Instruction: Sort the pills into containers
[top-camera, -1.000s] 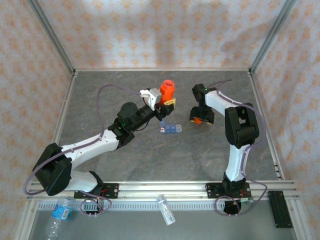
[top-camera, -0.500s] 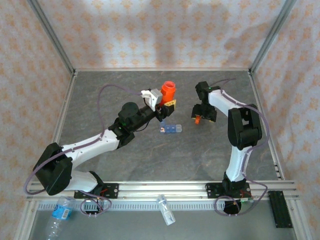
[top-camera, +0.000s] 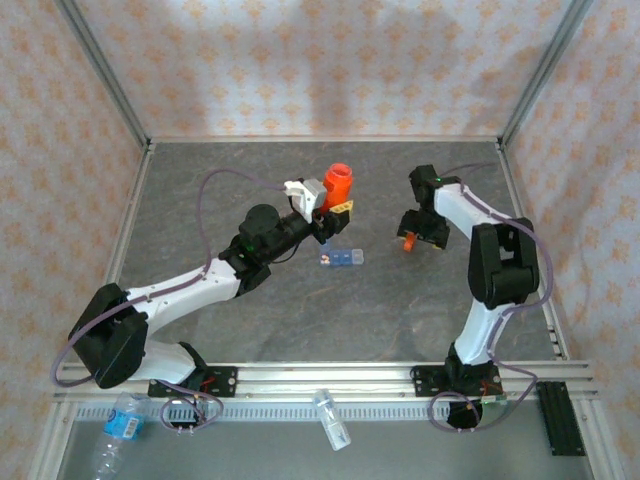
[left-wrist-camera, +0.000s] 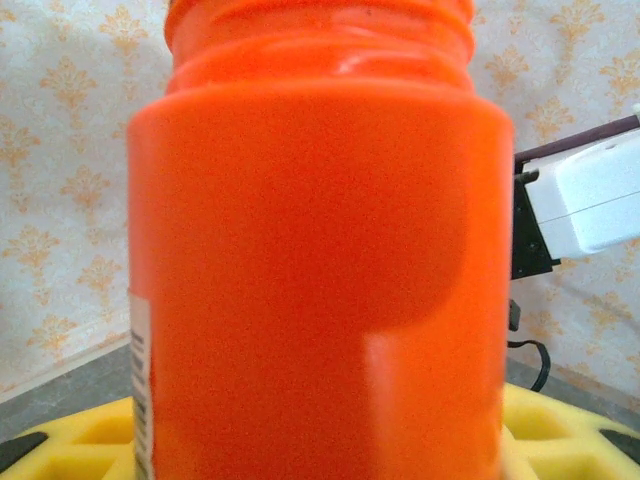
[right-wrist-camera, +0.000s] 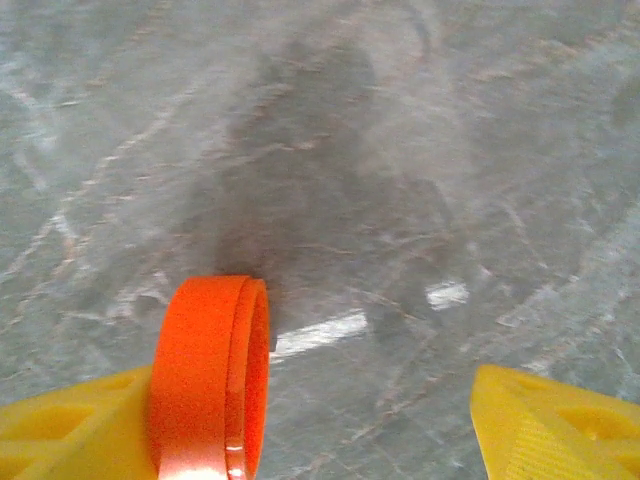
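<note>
Left hand (top-camera: 336, 208) is pinching the orange vial (left-wrist-camera: 320, 250), holding it upright just behind the containers (top-camera: 342, 257), a blue strip lying flat on the table (top-camera: 300, 310) between the arms. Right hand (top-camera: 420, 232) is hovering spread, an orange cap (right-wrist-camera: 210, 380) leaning on one finger (right-wrist-camera: 70, 425), clear of the other.

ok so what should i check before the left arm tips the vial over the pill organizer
Orange vial held by left gripper: ok, clamped between its fingers.
Vial uncapped: ok, bare threads at the mouth.
Orange cap secure in right gripper: not ok, it touches one finger; the other stands apart.
Pill organizer within reach: ok, on the table near the left gripper.
Organizer lids open: cannot tell.
Pills inside vial: cannot tell, wall opaque.
</note>
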